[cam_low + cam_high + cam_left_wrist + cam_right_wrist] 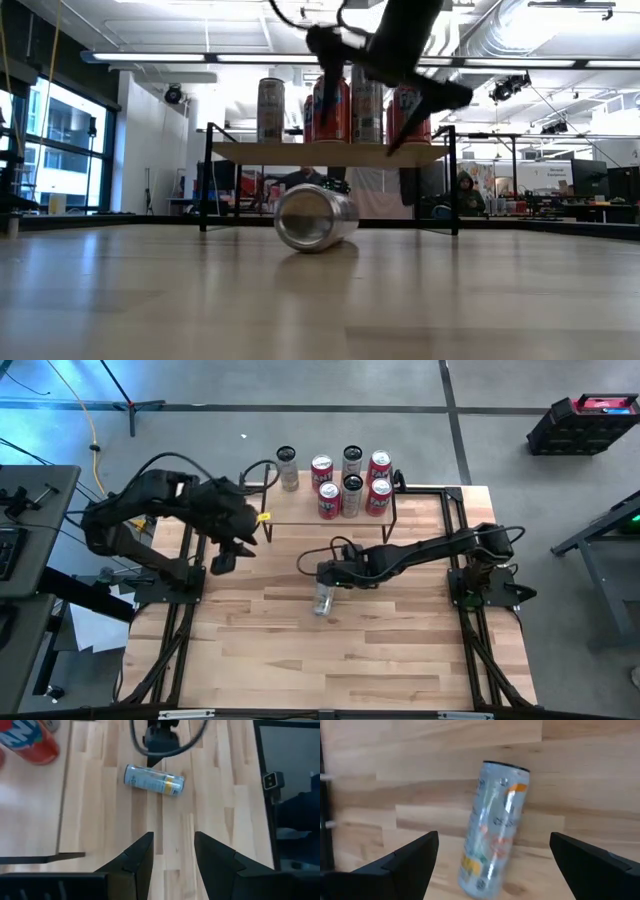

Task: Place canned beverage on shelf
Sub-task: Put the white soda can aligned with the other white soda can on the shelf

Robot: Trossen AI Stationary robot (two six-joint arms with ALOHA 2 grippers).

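My right gripper (492, 865) hangs just above the can (492, 830), fingers (405, 862) spread wide on either side of it, touching nothing. The can lies on its side on the table (300, 650), pale silver-blue with an orange patch, roughly at the table's middle; from table height its round end (305, 218) faces the camera. From above, my right gripper (325, 573) sits at one end of the can (322, 600), with the right arm reaching in across the boards from the right edge.

Off to the left, my left gripper (225, 555) hovers over the table near the shelf's left end, fingers (137, 860) partly apart with nothing between them, looking down towards the lying can (154, 779).

Farther back stands the shelf (300, 515), its plank raised on thin black legs at the table's far edge. Seven cans stand upright on it: four red cans (329, 500) and three silver cans (288, 468). Beyond the shelf, a person (464, 192) sits in the room.
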